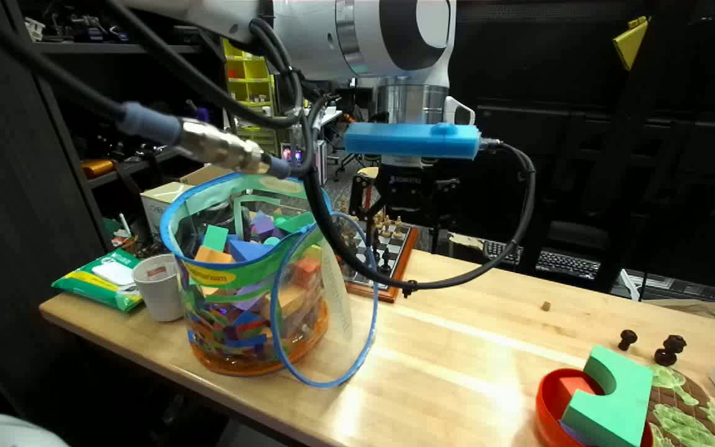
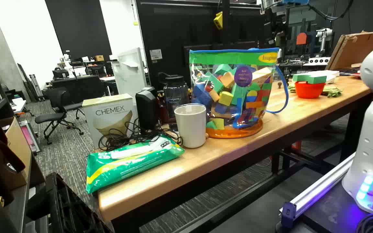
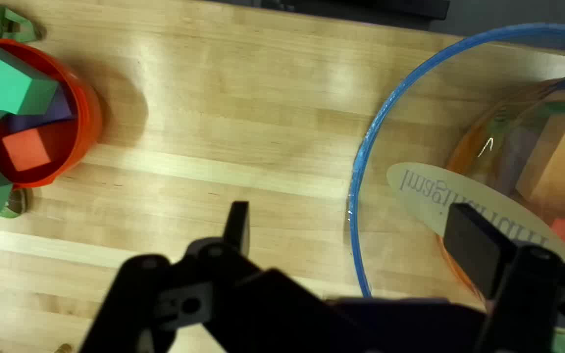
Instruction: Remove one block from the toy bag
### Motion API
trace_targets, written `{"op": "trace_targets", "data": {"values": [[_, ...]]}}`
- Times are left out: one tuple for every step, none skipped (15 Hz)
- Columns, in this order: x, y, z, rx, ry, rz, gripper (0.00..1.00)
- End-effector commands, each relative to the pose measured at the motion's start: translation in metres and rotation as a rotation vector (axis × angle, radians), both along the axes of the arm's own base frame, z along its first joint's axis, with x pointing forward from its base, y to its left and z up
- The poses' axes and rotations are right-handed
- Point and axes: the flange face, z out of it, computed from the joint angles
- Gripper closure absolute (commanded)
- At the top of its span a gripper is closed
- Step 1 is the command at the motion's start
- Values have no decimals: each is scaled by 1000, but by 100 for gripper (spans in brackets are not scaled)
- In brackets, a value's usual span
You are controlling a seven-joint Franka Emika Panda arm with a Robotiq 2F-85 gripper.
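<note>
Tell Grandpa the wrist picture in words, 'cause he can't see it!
An open gripper hangs over a wooden table. On the right, toy blocks show through a clear blue-edged bag; on the left, a big green block tops a red bowl.

Counts: 1 toy bag [image 2: 225, 58], 1 red bowl [image 2: 309, 90], 1 gripper [image 3: 353, 230] with 2 fingers [image 3: 474, 247].
Toy blocks [image 1: 249, 250] in the toy bag: well over a dozen showing, overlapping, exact total not readable. In the red bowl: 1 large green piece [image 1: 627, 397], 1 red block [image 3: 26, 149], 1 purple block [image 3: 52, 112] visible. Dark turned pieces [image 1: 627, 339] near the red bowl: at least 2; cannot tell whether the larger shape is a pair. Small tan piece [image 1: 545, 306]: 1. One each: white cup [image 2: 190, 127], green-and-white packet [image 2: 134, 166], CHEMEX carton [image 2: 107, 105], dark bottle [image 2: 175, 94], chessboard [image 1: 402, 267], wooden table [image 1: 457, 354]. Chess pieces [image 1: 385, 261] on the chessboard: several, partly hidden, not countable.
</note>
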Motion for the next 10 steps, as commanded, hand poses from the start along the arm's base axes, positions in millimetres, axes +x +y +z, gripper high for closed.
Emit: {"op": "trace_targets", "data": {"values": [[0, 0, 0, 0, 0, 0, 0], [0, 0, 1, 0, 0, 0, 0], [1, 1, 0, -5, -2, 2, 0], [1, 1, 0, -8, -7, 11, 0], [2, 2, 1, -16, -17, 15, 0], [3, 3, 1, -18, -25, 20, 0], [4, 4, 2, -23, -39, 23, 0], [5, 5, 3, -28, -59, 33, 0], [7, 6, 4, -34, -78, 45, 0], [10, 8, 5, -39, -98, 58, 0]]}}
